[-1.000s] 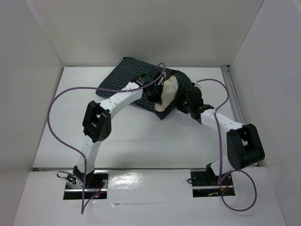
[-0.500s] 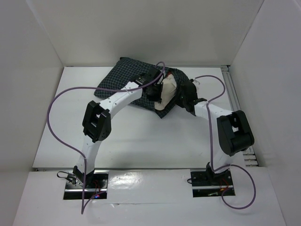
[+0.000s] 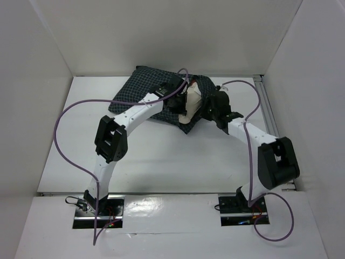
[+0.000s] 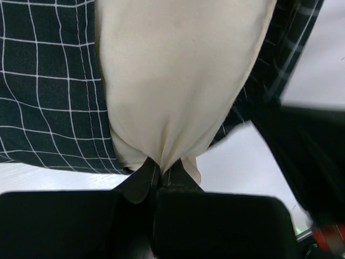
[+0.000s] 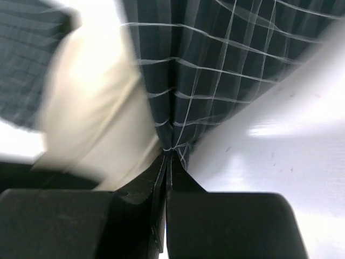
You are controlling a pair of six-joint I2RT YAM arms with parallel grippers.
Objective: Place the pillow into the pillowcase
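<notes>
The pillowcase (image 3: 139, 85), dark with a fine white grid, lies at the back of the table. The cream pillow (image 3: 192, 108) sticks out of its right-hand opening, most of it hidden inside. My left gripper (image 3: 182, 103) is shut on a pinch of the pillow (image 4: 178, 81), its end (image 4: 159, 162) bunched between the jaws, with pillowcase (image 4: 48, 86) on the left. My right gripper (image 3: 207, 110) is shut on the pillowcase's edge (image 5: 215, 91), the fabric pinched at the gripper (image 5: 168, 154), with the pillow (image 5: 97, 108) just to the left.
White walls (image 3: 48, 48) enclose the table (image 3: 161, 162) on three sides. A metal rail (image 3: 269, 116) runs along the right edge. Purple cables (image 3: 64, 118) loop from both arms above the surface.
My right gripper has moved in toward the pillow's exposed end and shut on the pillowcase's edge. The left gripper has kept its hold on the pillow and barely moved.
</notes>
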